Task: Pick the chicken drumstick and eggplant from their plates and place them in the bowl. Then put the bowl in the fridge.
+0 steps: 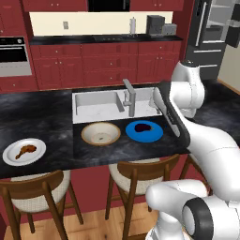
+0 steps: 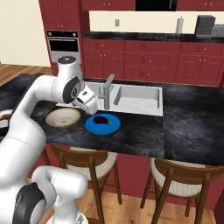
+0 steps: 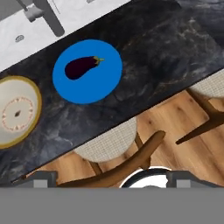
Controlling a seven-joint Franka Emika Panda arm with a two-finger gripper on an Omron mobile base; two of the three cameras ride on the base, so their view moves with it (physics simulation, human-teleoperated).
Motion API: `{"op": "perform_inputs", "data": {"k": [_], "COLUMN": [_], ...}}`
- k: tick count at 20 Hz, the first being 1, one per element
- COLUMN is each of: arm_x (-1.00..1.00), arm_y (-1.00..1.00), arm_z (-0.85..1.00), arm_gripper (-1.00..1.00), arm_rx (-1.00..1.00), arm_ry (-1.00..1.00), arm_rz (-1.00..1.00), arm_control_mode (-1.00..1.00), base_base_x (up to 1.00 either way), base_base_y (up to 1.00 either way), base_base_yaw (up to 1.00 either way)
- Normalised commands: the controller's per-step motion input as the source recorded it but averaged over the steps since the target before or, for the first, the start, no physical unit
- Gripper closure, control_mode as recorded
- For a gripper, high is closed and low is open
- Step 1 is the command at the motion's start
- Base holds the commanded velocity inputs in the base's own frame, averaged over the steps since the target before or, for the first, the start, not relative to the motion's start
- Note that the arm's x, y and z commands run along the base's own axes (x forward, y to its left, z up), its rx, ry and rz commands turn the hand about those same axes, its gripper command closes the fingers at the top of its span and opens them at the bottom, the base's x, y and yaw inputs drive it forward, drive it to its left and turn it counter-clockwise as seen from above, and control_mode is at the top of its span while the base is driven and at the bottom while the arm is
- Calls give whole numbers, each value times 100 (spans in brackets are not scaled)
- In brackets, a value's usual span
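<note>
Red cupboards line the back of this kitchen, and a dark stone worktop (image 1: 42, 117) with a white sink (image 1: 96, 104) runs across the front. Wooden stools (image 1: 136, 176) stand under its near edge.

On the worktop, just in front of the sink, sit the bowl (image 1: 101, 133) and the blue plate (image 1: 144, 131), side by side and close but not touching. The bowl has nothing in it. The eggplant (image 1: 143, 127) lies on the blue plate. The drumstick (image 1: 25, 151) lies on the white plate (image 1: 9, 157), far off on the other side of the bowl, near the worktop's near edge. The fridge (image 1: 206, 33) stands at the back right with its door open.

The gripper (image 2: 92, 106) hangs above the worktop, on the near side of the blue plate. I cannot tell if its fingers are spread or pressed together, but it holds nothing.

In the hand view the eggplant (image 3: 81, 67) sits up and to the left of the middle, so the gripper is not yet over it. The eggplant's long side runs on a slant, with the little green stem at the upper right and the fat end at the lower left. I think the eggplant is the closer thing to grab first. The gripper would need to slide over it, then close across its short side, not along its long side.
</note>
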Motion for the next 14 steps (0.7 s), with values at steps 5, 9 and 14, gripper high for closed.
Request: {"op": "perform_inputs", "data": {"k": [5, 9, 14], "arm_x": [26, 41, 53], "arm_y": [-44, -20, -2], "arm_z": [-14, -21, -26], "arm_gripper": [-100, -100, -100], "arm_rx": [23, 15, 3], "arm_ry": [3, 2, 0], "arm_rz": [-7, -9, -11], "arm_control_mode": [-100, -100, -100], "base_base_x": [0, 0, 0], "base_base_y": [0, 0, 0], "base_base_yaw": [0, 0, 0]}}
